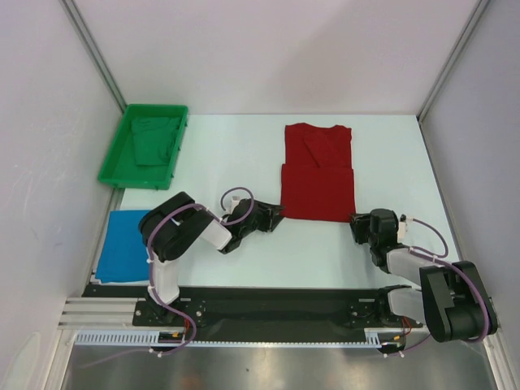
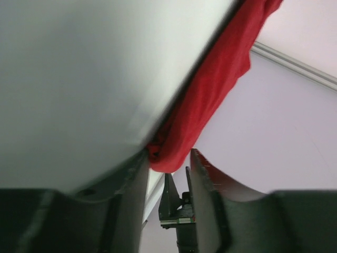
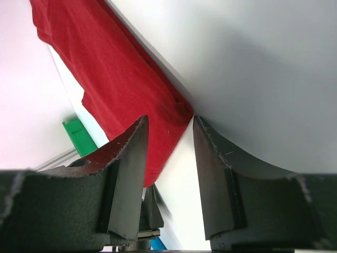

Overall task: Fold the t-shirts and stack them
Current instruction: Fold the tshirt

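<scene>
Red t-shirt point(image 1: 317, 183) lies part-folded mid-way across the table point(image 1: 236, 154). Your L gripper point(image 1: 275, 216) has its near-left corner betw. the fingers; can't tell if it's pinched. Your R gripper point(image 1: 360, 227) sits at the near-right corner, jaws apart. Blue t-shirt point(image 1: 126, 244) lies flat by the near-left edge.

A white desk point(image 1: 244, 154) fills the booth under even, soft light that casts only faint shadows. A pale left wall point(image 1: 45, 146), far wall point(image 1: 268, 49) and right wall point(image 1: 483, 138) close it in, joined at the far corners by slim metal posts point(image 1: 93, 50). A black base plate point(image 1: 276, 302) runs along the near edge, and nearer still lies a brushed metal strip point(image 1: 276, 370).
</scene>
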{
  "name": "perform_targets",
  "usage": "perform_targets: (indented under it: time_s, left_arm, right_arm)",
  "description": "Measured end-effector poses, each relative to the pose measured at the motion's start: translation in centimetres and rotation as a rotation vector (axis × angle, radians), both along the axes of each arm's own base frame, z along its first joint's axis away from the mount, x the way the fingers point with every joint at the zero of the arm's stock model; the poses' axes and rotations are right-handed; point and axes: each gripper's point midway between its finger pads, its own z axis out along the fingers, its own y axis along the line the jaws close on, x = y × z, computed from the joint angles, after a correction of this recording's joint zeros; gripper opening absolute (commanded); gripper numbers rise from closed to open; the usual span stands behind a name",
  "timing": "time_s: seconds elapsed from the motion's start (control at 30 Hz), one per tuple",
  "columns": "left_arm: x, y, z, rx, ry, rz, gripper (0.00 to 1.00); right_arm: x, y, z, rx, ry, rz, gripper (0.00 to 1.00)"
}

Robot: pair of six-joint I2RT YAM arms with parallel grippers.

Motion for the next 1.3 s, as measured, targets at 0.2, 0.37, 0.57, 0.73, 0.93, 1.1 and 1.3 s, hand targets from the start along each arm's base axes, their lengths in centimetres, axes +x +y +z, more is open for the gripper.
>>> perform_targets:
  time_s: [0.2, 0.37, 0.57, 0.73, 0.93, 1.1, 1.3]
  left_arm:
    - [0.4, -0.2, 0.3, -0.002, -0.014, -0.001, 0.43]
    - [0.7, -0.1, 0.1, -0.006, -0.018, 0.002, 0.39]
    - [0.9, -0.1, 0.2, -0.013, -0.026, -0.001, 0.38]
    - [0.9, 0.1, -0.4, -0.001, -0.031, -0.010, 0.16]
    - [0.7, 0.0, -0.4, -0.008, -0.060, -0.028, 0.00]
    - [0.2, -0.1, -0.5, 0.009, -0.074, -0.065, 0.00]
    - [-1.9, 0.1, -0.6, 0.020, -0.074, -0.133, 0.00]
  right_arm:
    - [0.5, -0.2, -0.1, -0.007, 0.027, -0.012, 0.41]
    - [0.8, -0.1, -0.3, -0.010, 0.042, -0.012, 0.33]
    - [0.7, -0.1, -0.7, -0.014, 0.056, -0.011, 0.22]
    - [0.5, -0.1, -1.0, -0.021, 0.066, -0.006, 0.04]
    - [0.6, -0.1, -1.1, -0.039, 0.059, 0.015, 0.00]
    - [-0.1, 0.0, -0.9, -0.058, 0.053, 0.045, 0.00]
    - [-2.0, -0.2, 1.4, -0.089, 0.005, 0.083, 0.00]
